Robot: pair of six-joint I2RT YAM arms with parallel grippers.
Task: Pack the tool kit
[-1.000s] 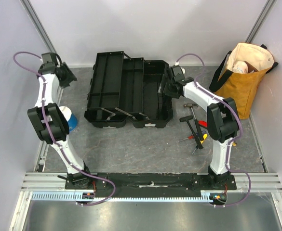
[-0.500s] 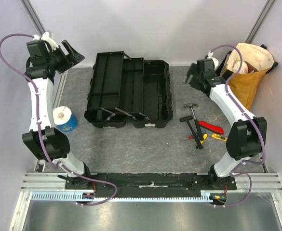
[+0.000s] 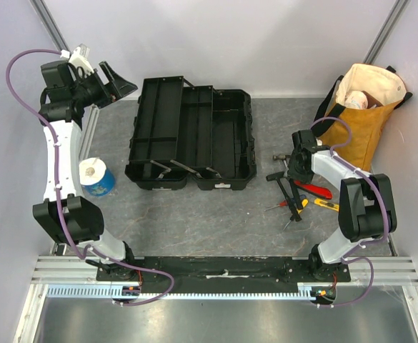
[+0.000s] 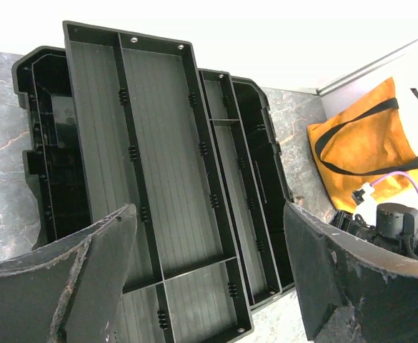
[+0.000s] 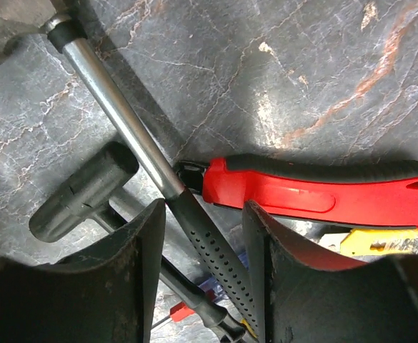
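Right wrist view: right gripper [image 5: 203, 221], half-open, straddles the hammer [image 5: 126, 132] at its black grip without clearly pinching it. A red-handled tool [image 5: 301, 196] lies at 3 o'clock. Left gripper [image 4: 209, 213] gapes empty above the open toolbox's back left corner, at the table's 10 o'clock.

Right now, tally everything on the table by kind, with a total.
toolbox: 1
tote bag: 1
roll: 1
hammer: 1
mallet: 1
red-handled tool: 1
yellow knife: 1
screwdriver: 2
Total: 9.
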